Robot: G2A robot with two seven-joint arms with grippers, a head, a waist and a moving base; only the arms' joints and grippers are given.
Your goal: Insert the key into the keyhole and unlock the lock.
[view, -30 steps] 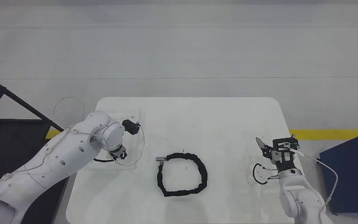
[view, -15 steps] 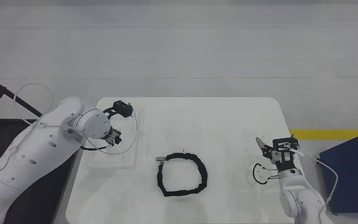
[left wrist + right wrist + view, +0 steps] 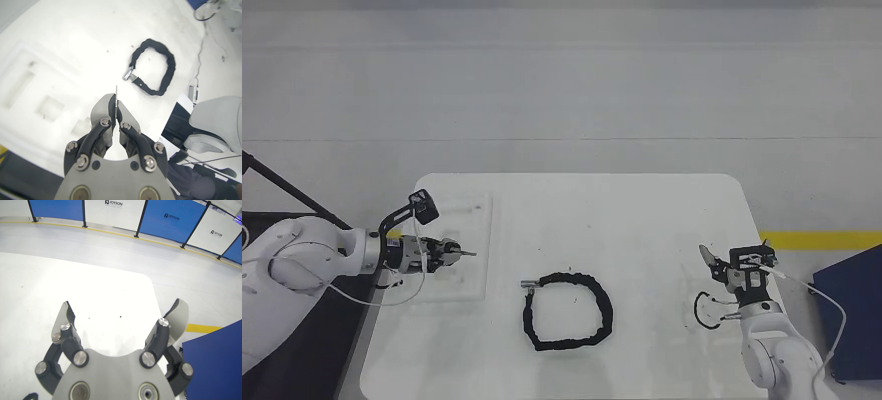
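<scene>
A black fabric-covered chain lock [image 3: 568, 311] lies in a loop at the table's middle, its silver lock head [image 3: 530, 285] at the loop's upper left; in the left wrist view the lock [image 3: 160, 66] and its silver head [image 3: 127, 74] lie ahead of the fingers. My left gripper [image 3: 454, 252] hangs over the white foam tray [image 3: 470, 285] at the table's left, shut on a thin metal key [image 3: 116, 94] whose blade sticks out toward the lock. My right gripper [image 3: 737, 262] sits at the table's right edge, open and empty, its fingers [image 3: 66, 313] spread over bare table.
The foam tray [image 3: 28, 75] has several shallow rectangular recesses. A dark blue box [image 3: 852, 310] stands off the table's right side. Black floor matting lies beyond the table's left edge. Cables loop around both arms.
My left arm has swung back and turned, so its gripper now points sideways toward the lock with the key held out. The right arm and the lock have stayed put.
</scene>
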